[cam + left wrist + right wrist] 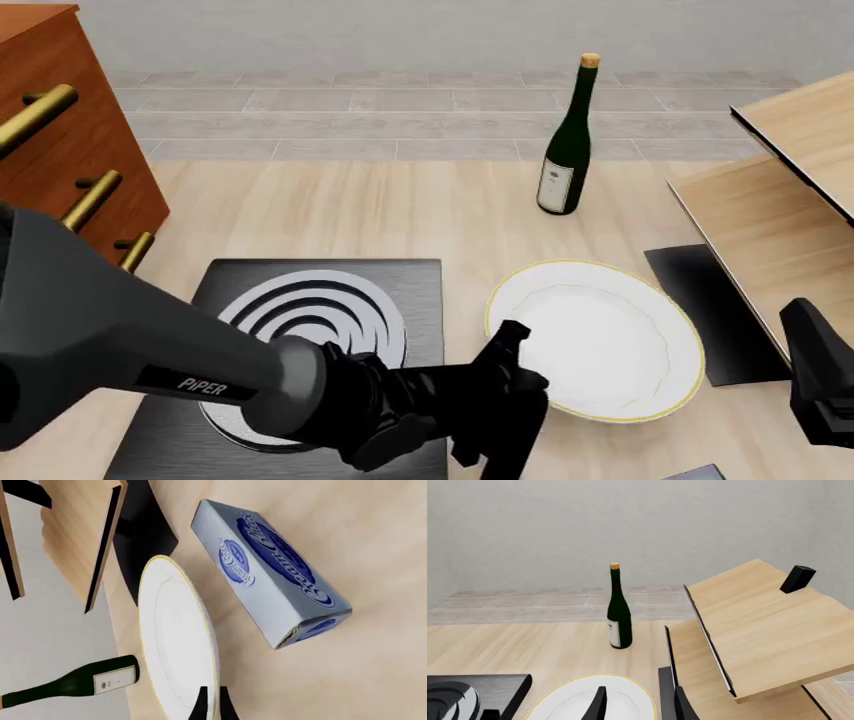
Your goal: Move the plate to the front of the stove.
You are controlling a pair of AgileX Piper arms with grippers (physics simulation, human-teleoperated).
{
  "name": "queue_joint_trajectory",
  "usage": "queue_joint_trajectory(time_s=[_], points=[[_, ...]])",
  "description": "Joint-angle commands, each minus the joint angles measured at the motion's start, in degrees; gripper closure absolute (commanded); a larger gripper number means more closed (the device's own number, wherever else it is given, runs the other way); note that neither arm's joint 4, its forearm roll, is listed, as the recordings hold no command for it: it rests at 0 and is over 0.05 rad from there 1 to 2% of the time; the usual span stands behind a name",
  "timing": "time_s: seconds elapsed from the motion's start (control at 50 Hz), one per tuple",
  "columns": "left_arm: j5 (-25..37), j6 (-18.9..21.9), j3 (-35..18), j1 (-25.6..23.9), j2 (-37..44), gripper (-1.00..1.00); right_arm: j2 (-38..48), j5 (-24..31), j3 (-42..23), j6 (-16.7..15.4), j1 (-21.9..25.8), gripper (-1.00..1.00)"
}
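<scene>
Beside stove (400, 285), left claw (514, 385) pinching plate (601, 340) near rim; right claw (637, 702) wide.

A simulated home kitchen: a stove (314, 340) set on a wooden table (400, 215), a wine bottle (567, 140), a drawer cabinet (60, 150) at its left edge, tiled floor behind.
</scene>
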Motion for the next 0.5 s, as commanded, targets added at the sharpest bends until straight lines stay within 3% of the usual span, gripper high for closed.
queue_joint_trajectory(time_s=[0.02,0.5], points=[[-0.27,-0.22,-0.45,-0.25,0.55,1.00,0.00,0.02,0.00,-0.01,-0.03,-1.00],[-2.22,-0.83,-1.64,-0.61,-2.04,1.00,0.00,0.02,0.00,0.00,-0.03,-1.00]])
